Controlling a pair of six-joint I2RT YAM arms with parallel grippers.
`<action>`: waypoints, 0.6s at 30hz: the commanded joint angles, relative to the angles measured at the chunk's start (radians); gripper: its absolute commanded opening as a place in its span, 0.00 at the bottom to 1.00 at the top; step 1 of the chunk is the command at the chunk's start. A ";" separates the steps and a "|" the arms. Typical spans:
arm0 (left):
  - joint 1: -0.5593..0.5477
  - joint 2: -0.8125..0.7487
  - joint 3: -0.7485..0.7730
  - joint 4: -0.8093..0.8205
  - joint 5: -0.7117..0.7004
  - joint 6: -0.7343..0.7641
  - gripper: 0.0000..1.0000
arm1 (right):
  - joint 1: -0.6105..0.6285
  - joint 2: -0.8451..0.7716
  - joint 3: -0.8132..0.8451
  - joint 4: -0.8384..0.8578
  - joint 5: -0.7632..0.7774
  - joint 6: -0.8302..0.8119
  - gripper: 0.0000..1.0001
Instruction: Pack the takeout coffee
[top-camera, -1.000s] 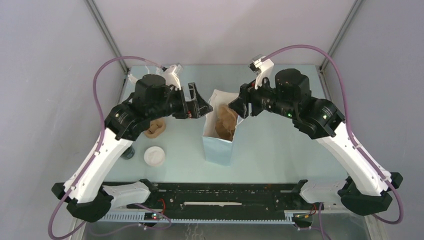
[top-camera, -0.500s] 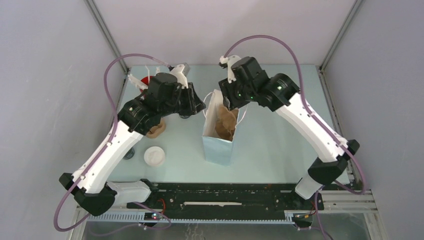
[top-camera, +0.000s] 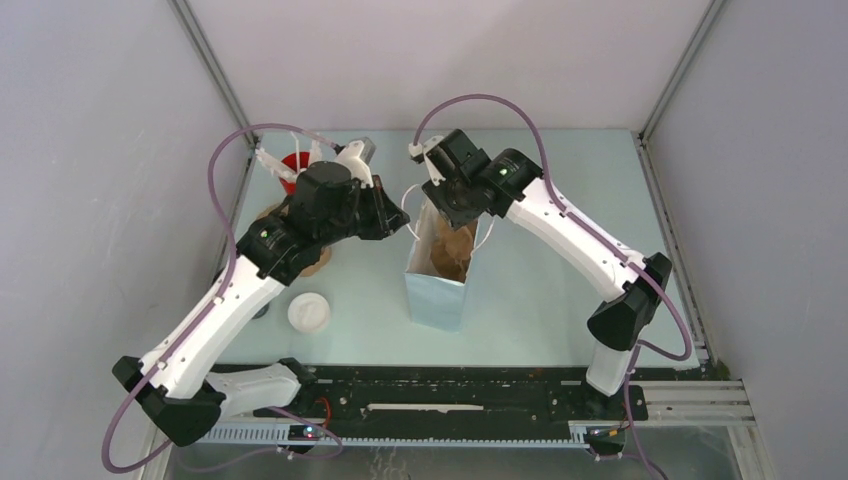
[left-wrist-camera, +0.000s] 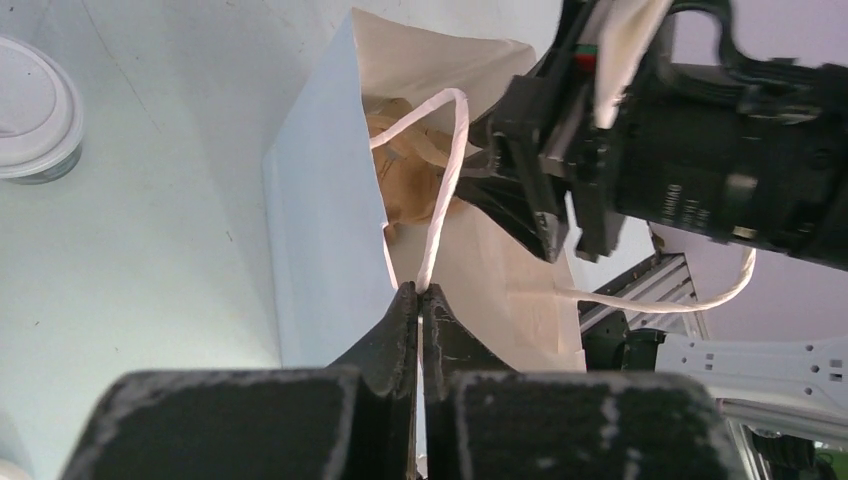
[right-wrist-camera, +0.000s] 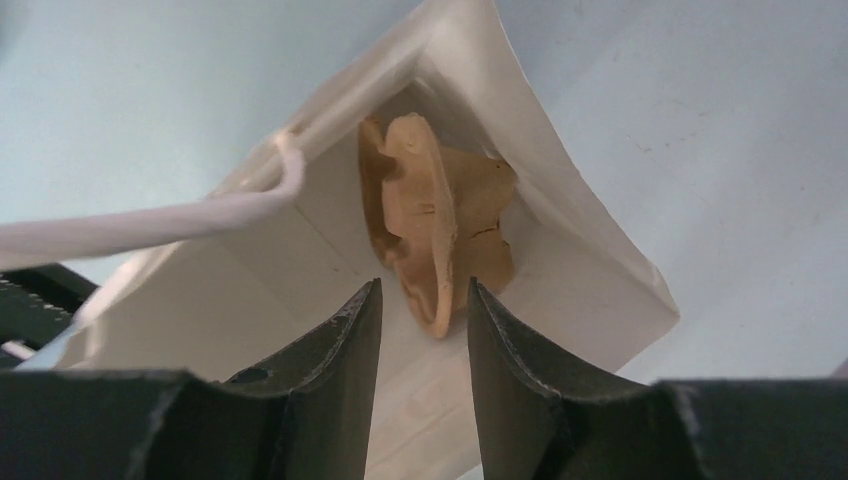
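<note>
Pale table (top-camera: 560, 280) | coffee (top-camera: 309, 312): white lid, dark cup | left tool (left-wrist-camera: 420, 300) pinching bag cord (left-wrist-camera: 445, 180) | right tool (right-wrist-camera: 423, 290) part-open

Pale blue bag (top-camera: 436, 295), white cord handle (left-wrist-camera: 445, 150), brown tray (top-camera: 455, 245), white-lidded coffee cup (top-camera: 309, 312), red cup (top-camera: 294, 163), pale green worktop (top-camera: 560, 290).

The left gripper (left-wrist-camera: 420, 293) has snapped shut on the white paper bag's (left-wrist-camera: 320, 230) white cord handle (left-wrist-camera: 446, 165). The right gripper (right-wrist-camera: 421, 300) has swung over the bag's mouth, jaws narrowing.
</note>
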 joint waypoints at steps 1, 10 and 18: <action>-0.001 -0.043 -0.047 0.082 -0.001 -0.040 0.00 | 0.002 -0.035 -0.072 0.079 0.071 -0.064 0.45; 0.000 -0.056 -0.070 0.089 -0.030 -0.041 0.00 | -0.020 -0.078 -0.226 0.226 0.036 -0.087 0.45; 0.000 -0.062 -0.080 0.089 -0.030 -0.036 0.00 | -0.022 -0.120 -0.266 0.269 -0.012 -0.152 0.12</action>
